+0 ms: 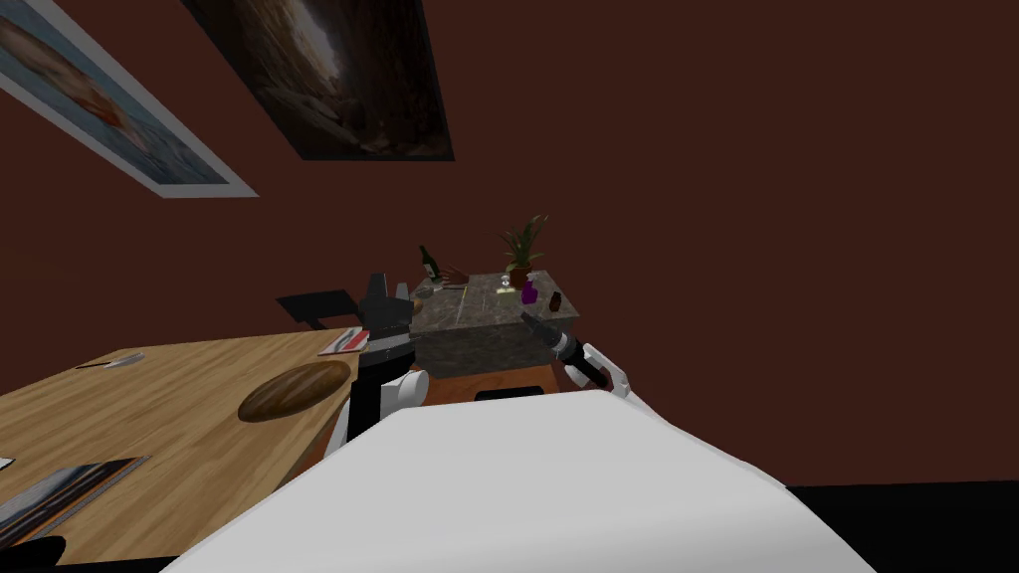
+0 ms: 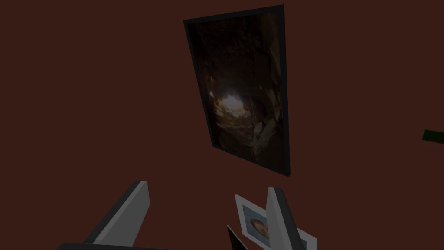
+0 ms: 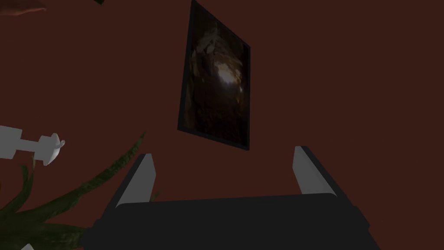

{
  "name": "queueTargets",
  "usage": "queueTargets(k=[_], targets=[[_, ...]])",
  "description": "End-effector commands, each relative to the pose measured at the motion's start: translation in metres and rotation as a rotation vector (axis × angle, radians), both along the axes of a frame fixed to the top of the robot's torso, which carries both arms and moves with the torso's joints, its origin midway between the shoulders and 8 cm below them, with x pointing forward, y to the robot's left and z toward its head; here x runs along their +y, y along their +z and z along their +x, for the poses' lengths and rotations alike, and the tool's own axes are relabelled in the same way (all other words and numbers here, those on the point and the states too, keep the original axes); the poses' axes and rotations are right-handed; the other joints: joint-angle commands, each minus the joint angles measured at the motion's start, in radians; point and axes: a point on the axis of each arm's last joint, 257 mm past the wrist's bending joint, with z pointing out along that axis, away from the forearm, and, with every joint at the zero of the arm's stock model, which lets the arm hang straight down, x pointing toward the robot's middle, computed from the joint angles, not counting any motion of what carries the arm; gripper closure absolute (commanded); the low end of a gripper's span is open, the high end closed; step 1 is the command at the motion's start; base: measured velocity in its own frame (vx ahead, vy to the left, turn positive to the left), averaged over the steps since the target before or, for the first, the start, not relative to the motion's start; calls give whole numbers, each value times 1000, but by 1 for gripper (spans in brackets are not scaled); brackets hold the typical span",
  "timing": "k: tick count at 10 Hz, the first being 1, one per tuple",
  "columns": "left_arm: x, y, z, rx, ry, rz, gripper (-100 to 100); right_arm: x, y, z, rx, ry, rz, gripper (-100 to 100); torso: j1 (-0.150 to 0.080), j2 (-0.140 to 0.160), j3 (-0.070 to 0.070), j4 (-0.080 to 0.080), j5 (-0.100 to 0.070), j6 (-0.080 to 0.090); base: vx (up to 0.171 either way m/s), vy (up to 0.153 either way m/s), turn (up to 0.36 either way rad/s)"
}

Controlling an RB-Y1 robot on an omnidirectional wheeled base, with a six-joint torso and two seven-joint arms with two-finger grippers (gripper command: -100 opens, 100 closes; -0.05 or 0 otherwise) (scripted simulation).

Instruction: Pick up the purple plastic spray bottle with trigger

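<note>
While the right arm stretches out toward the grey stone block (image 1: pixel 483 343), the purple spray bottle (image 1: pixel 529 292) stands on that block's top, toward its near right corner, and it's the only purple bottle in sight. It's upright, its long axis running straight up from the block's surface with the narrow neck uppermost; which way the trigger faces is too small to tell.

Now count what's around it on the block. There's one clear glass (image 1: pixel 506 284) just to its left. One small brown container (image 1: pixel 554 301) sits just to its right, by the block's right edge. One potted plant (image 1: pixel 520 254) stands behind it at the block's far edge, and one dark green bottle (image 1: pixel 429 264) is over at the block's far left corner.

The right gripper (image 3: pixel 223 158) hovers at the block's near right edge, short of the purple bottle and not touching it. Its two fingers are spread wide with nothing between them, and the plant's leaves show beside one of them. The left gripper (image 2: pixel 208 185) is raised off the block's left side, its two fingers also parted and empty.

Left of the block is one wooden table (image 1: pixel 149 398) carrying one brown loaf (image 1: pixel 294 390). On the dark red wall behind the block hang two framed pictures, one dark picture (image 1: pixel 338 80) and one pale-framed picture (image 1: pixel 109 109)
</note>
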Motion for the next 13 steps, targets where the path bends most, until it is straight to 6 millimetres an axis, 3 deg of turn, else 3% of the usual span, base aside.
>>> queueTargets(k=[1,6,13], targets=[[0,0,0,0,0,0,0,6,-16,-4,2,26,-39,-100,0,0,0,0,0,0,-6,12,46],[0,0,0,0,0,0,0,18,-76,-22,-29,175,-266,-100,0,-1,0,0,0,1,-2,15,83],[0,0,0,0,0,0,0,-8,-143,-30,-47,299,-524,-100,-1,-2,-1,0,0,0,10,9,84]])
